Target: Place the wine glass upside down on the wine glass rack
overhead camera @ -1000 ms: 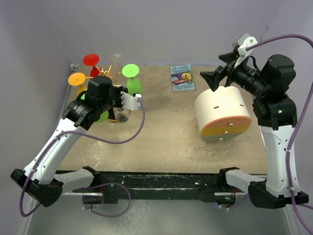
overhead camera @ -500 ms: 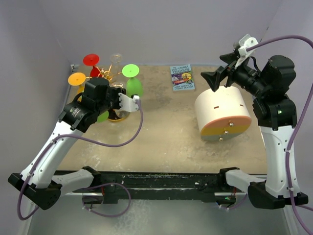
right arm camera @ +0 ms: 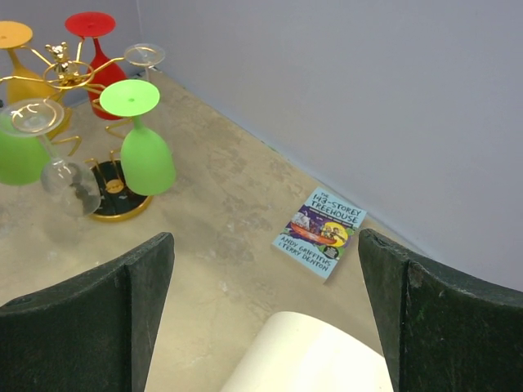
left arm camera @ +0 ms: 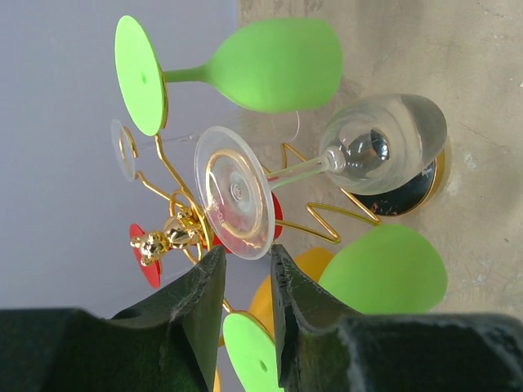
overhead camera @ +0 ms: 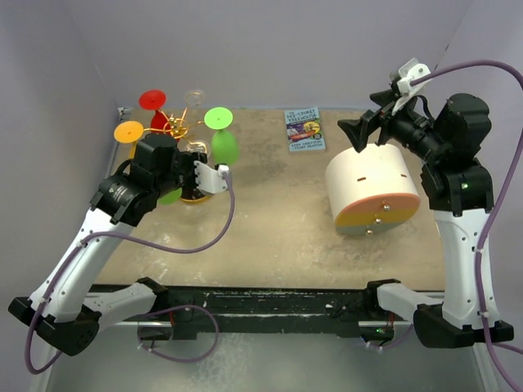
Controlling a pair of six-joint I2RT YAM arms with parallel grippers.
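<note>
**A:** Where is the wine glass (left arm camera: 304, 167)?

**B:** On the rack (left arm camera: 176, 233), at the far left of the table (overhead camera: 286, 220). It is foot-up and bowl-down, but slanted rather than plumb. The clear foot is up among the gold wires, and the bowl is low over the rack's black base (left arm camera: 413, 192).

**A:** Which way is that from the left gripper (left arm camera: 245, 253)?

**B:** Straight ahead. The rim of the foot sits just past the fingertips, and the stem runs off sideways toward the bowl. The glass's long axis therefore lies well across the gripper's own reach.

**A:** Is it gripping?

**B:** The fingers are drawn close, with only a narrow slot between them, and nothing shows in the slot. I cannot tell whether a tip touches the foot.

**A:** And the other arm?

**B:** The right gripper (right arm camera: 263, 237) is spread wide and empty, well apart across the table near a white drum (overhead camera: 372, 188). The left one is far nearer.

**A:** What stays unclear?

**B:** Whether the foot is truly caught in a wire loop, because clear against gold blurs. From above, the left arm covers most of the glass. A green glass (left arm camera: 278, 65) hangs just beside it.
</note>
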